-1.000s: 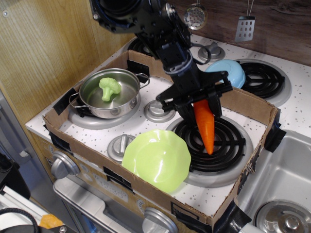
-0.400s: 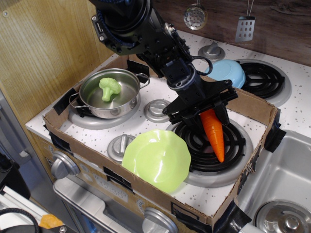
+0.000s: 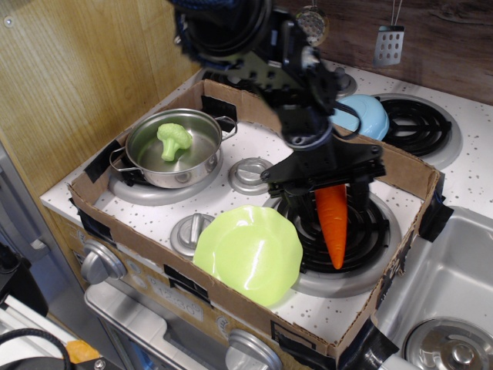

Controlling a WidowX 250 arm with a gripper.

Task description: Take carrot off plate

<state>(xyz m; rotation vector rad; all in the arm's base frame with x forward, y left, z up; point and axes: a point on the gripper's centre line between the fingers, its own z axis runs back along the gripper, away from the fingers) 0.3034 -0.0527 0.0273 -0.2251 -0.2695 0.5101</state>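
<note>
observation.image, tool (image 3: 330,185) gripping carrot (image 3: 333,224), plate (image 3: 250,253) bare

Hiding carrot (image 3: 333,223) top inside gripper (image 3: 327,183); green stub not showing. Covering part of blue bowl (image 3: 368,116) behind gripper. Running arm out past top edge. Cropping sink (image 3: 447,293) right of gripper at frame edge.
</note>
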